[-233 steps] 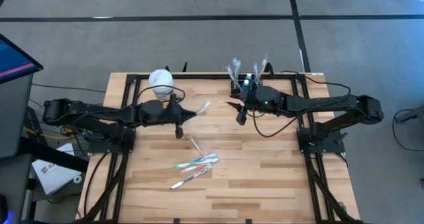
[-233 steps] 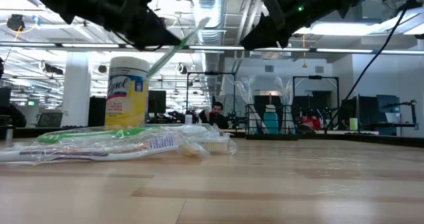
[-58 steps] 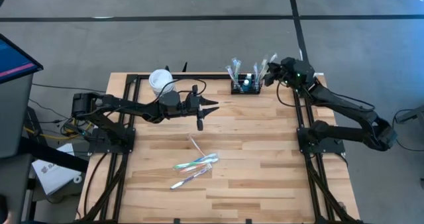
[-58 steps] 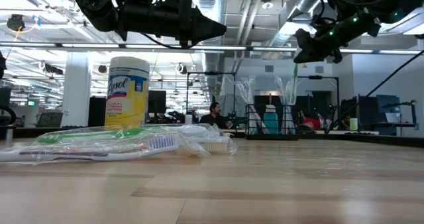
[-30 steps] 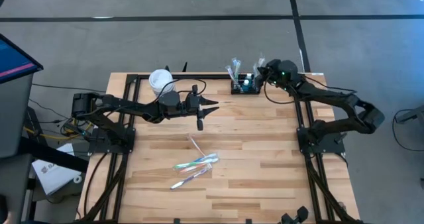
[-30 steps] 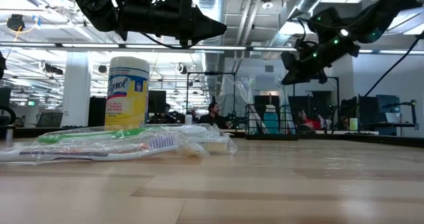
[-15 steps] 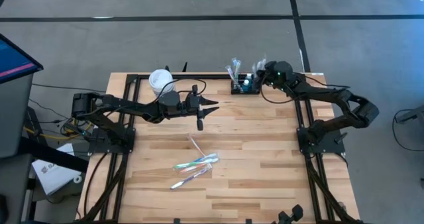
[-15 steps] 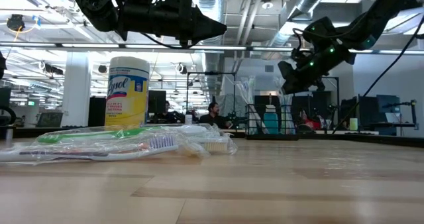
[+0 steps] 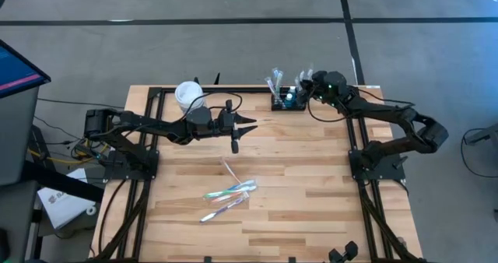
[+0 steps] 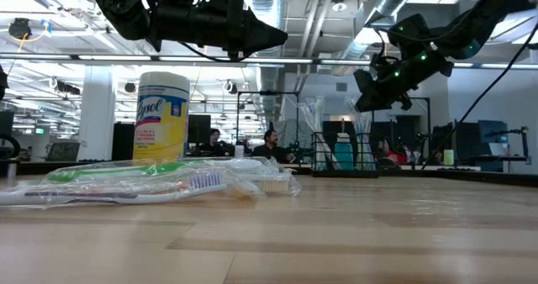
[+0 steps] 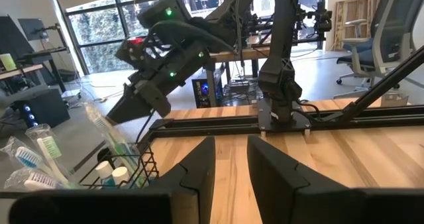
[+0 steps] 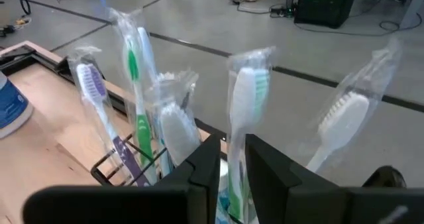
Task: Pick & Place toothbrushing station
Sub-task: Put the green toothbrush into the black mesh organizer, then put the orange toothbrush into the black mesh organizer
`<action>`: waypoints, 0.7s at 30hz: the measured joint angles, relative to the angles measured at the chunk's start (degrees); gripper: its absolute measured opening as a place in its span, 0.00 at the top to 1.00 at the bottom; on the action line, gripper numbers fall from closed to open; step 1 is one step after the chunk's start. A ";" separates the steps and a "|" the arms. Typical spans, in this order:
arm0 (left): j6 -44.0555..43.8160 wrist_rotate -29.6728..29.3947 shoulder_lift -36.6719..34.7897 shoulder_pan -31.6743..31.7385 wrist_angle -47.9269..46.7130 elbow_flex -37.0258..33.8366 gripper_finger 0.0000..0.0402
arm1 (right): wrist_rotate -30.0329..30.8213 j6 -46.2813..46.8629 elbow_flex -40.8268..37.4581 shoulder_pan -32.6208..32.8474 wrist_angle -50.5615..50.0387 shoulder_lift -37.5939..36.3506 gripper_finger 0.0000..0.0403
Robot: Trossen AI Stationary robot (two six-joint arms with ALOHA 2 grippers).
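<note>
The toothbrushing station, a small black wire caddy [image 9: 285, 102] [image 10: 345, 158], stands at the table's far edge. Several wrapped toothbrushes stand upright in it. My right gripper [image 9: 306, 89] [image 12: 232, 166] hovers over the caddy's right end, slanting down, fingers slightly apart. A wrapped white-and-green toothbrush [image 12: 244, 98] stands between them, its lower end in the caddy. My left gripper [image 9: 254, 125] [image 11: 230, 164] hangs level above the table's middle, open and empty, pointing right, past the caddy's near side. My right gripper has the wrapped toothbrush's handle [image 12: 233, 151] running down between its two fingers, which come at it from the right and slant downward. Whether the fingers touch the handle or its wrapper cannot be told.
A white round tub with a yellow label [image 9: 189, 94] [image 10: 162, 116] stands at the far left. Several wrapped toothbrushes [image 9: 229, 193] [image 10: 151, 183] lie loose near the table's middle. Black frame rails [image 9: 352, 131] run along the table's sides.
</note>
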 joint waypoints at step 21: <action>-5.73 8.03 -0.02 -2.17 -14.15 0.02 0.80 | -0.32 -1.53 0.00 9.11 -4.92 -14.45 0.84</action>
